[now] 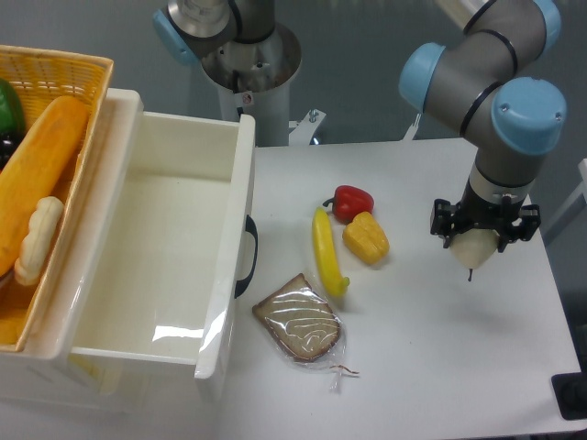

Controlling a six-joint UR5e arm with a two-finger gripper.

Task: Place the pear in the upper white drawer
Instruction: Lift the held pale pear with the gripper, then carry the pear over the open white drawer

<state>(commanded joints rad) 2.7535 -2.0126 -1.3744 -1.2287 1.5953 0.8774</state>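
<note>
Gripping the pear [471, 248], the claw [484, 235] hangs above the table [440, 367]

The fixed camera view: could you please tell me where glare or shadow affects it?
Camera view: bright glare patches on the upper white drawer floor near its front wall; small highlights on the wrapped bread slice; soft shadows only; the pear in the gripper stays sharp.

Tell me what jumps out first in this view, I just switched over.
The gripper at the right holds the pear above the table, stem pointing down. The upper white drawer stands pulled open at the left, nothing in it, beside a yellow wicker basket. Between them lie a banana, two peppers and wrapped bread.
</note>
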